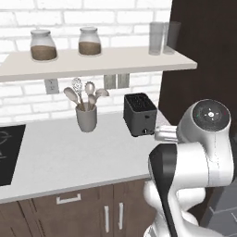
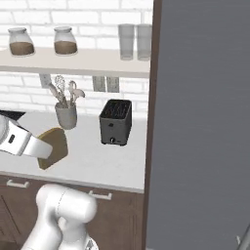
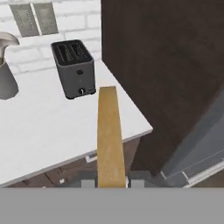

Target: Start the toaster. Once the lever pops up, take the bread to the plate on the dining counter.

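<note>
My gripper point(image 3: 112, 183) is shut on the bread point(image 3: 108, 135), a thin tan-brown slice seen edge-on and running up the middle of the hand view. From the right base camera the bread point(image 2: 53, 145) hangs above the light counter's front part, held at the arm's end by the gripper point(image 2: 44, 149). The dark grey toaster point(image 3: 74, 68) stands beyond the slice, near the counter's right end, its slots showing nothing and its small knob facing me. It is also visible as the toaster point(image 1: 139, 114) and the toaster point(image 2: 116, 122). The plate and the dining counter are out of view.
A grey utensil cup point(image 1: 86, 118) with spoons stands left of the toaster. A shelf point(image 1: 92, 62) above carries jars and glasses. A tall dark cabinet side point(image 3: 166, 65) and a grey panel point(image 2: 205, 122) close off the right. A black cooktop point(image 1: 7, 152) lies far left.
</note>
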You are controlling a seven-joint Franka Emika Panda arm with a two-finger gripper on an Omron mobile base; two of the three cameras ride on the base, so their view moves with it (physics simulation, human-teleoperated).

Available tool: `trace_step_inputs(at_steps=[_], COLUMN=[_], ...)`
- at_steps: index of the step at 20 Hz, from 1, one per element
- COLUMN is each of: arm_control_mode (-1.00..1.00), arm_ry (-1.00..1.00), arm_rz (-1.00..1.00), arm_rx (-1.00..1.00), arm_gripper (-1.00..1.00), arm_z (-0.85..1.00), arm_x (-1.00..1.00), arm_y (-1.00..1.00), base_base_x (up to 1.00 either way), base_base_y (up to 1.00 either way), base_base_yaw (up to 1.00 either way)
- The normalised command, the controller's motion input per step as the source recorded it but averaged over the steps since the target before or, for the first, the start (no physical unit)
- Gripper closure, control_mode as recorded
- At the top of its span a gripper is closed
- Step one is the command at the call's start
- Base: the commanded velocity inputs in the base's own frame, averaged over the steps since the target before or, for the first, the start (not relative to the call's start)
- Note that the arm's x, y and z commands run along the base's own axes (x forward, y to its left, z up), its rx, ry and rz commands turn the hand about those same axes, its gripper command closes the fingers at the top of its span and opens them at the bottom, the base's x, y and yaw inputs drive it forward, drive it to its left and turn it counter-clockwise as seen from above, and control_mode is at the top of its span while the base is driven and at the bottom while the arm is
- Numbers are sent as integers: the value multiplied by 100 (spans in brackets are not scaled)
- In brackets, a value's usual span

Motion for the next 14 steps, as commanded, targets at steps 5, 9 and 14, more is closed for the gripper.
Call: trace_step_inputs(at_steps=[5,9,14], arm_control_mode=[100,100,100], arm_ry=[0,0,0], arm_rz=[0,0,0], arm_rx=[0,0,0], arm_gripper=[100,100,100], arm_z=[0,0,0], arm_x=[0,0,0], arm_y=[0,0,0], base_base_x=[-72,-52,-30], base_base_y=[0,0,-3], base_base_yaw=[-33,-48,-62])
